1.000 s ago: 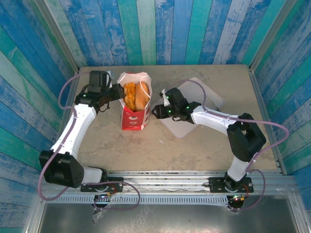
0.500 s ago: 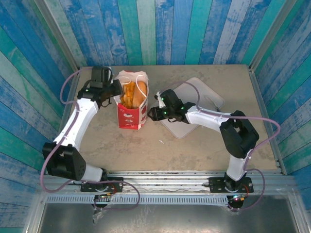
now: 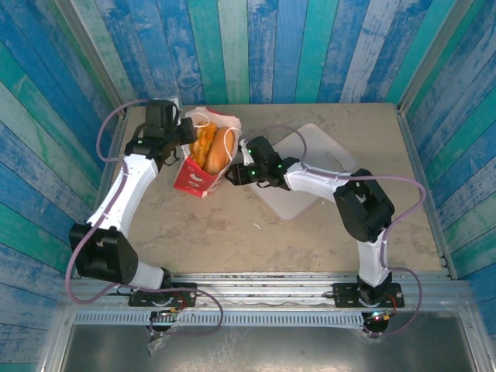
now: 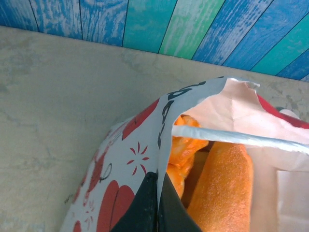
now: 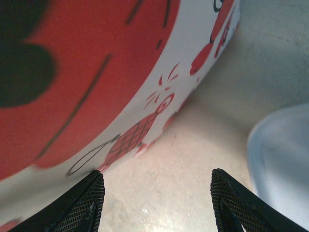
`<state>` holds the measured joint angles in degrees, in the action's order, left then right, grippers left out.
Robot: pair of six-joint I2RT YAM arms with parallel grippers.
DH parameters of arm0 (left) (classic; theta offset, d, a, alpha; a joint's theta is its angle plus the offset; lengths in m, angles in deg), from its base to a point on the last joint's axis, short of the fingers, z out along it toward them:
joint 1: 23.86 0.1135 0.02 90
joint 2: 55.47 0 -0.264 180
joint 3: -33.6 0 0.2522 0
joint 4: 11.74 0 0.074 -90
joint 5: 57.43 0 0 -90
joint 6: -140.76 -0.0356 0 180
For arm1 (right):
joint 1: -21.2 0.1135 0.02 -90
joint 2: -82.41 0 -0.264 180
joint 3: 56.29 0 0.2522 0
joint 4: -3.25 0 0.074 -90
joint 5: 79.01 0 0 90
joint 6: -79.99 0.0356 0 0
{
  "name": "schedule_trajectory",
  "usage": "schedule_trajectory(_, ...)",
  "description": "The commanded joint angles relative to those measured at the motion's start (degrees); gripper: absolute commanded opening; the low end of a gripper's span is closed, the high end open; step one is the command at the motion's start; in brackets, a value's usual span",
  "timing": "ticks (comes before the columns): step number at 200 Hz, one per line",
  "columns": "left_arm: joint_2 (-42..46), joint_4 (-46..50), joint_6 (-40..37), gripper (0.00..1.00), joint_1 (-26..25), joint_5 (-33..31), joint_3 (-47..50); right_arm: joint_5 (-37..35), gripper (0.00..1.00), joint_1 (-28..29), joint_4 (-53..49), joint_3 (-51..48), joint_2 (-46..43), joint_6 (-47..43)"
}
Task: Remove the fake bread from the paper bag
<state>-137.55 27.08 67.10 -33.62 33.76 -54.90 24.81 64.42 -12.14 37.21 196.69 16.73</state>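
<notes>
The paper bag (image 3: 195,177), red and white, leans with its base kicked toward the front left and its mouth at the back. Orange fake bread (image 3: 211,149) fills the mouth; in the left wrist view an oblong bun (image 4: 223,188) and a lumpy piece (image 4: 186,145) lie inside. My left gripper (image 3: 184,138) is shut on the bag's left rim (image 4: 166,125), one finger inside and one outside. My right gripper (image 3: 232,177) is open, low at the bag's right side, and the bag's printed wall (image 5: 91,82) looms just above its left finger (image 5: 79,205).
A flat white tray (image 3: 310,167) lies right of the bag under the right arm, and its pale edge (image 5: 282,159) is beside the right finger. The blue plank back wall (image 3: 248,46) stands close behind the bag. Bare table (image 3: 256,232) extends toward the front.
The bag has tipped, its base swinging toward the left while the left gripper holds its rim. The right gripper has moved left along the table up to the bag's right side.
</notes>
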Motion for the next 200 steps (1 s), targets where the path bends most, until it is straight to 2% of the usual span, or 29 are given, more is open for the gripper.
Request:
schedule_trajectory(1, -0.05, -12.22, -3.39, 0.00, -0.09, -1.71, 0.83, 0.51, 0.61, 0.55, 0.45, 3.77, 2.18, -0.14)
schedule_trajectory(38, -1.51, -18.90, -10.09, 0.00, -0.08, -0.96, 2.16, -0.95, 0.61, 0.12, -2.22, 7.00, 3.77, -1.42)
schedule_trajectory(81, -3.43, -24.21, -17.02, 0.00, -0.09, -0.24, 3.57, -1.94, 0.59, -2.70, -3.97, 3.14, 0.26, -1.62)
schedule_trajectory(131, -4.29, -28.06, -19.23, 0.00, -0.08, 2.76, 4.58, -5.11, 0.57, -5.23, -7.47, -6.91, -11.37, -3.30)
schedule_trajectory(200, -6.88, -25.96, -20.68, 0.00, -0.76, 4.62, 3.05, -15.01, 0.52, -5.68, -25.59, -19.12, -27.56, -2.41)
